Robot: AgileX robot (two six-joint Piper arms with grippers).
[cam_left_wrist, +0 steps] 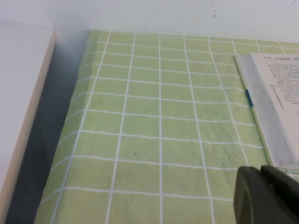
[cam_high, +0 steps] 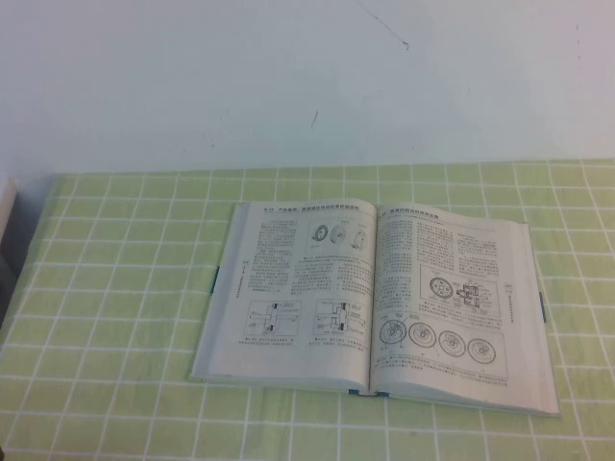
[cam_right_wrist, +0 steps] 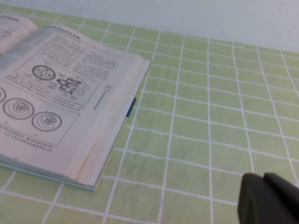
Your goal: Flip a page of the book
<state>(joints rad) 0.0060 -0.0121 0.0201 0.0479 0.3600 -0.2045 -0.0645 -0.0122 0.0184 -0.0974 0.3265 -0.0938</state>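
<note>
Below, large open technical textbook [cam_high: 375, 307], greyish-white pages, dense black text, teal-blue cover edge, lies flat on green-checked tabletop [cam_high: 115, 288], spine running front to back. Target page [cam_high: 452, 298], thin white leaf with row of four round diagrams, faces up on right half. My right gripper [cam_right_wrist: 268, 200], fingers pressed together, is held up well short of the book, nearer arm. Left gripper [cam_left_wrist: 266, 196] likewise short of the book; fingers closed together.
</note>
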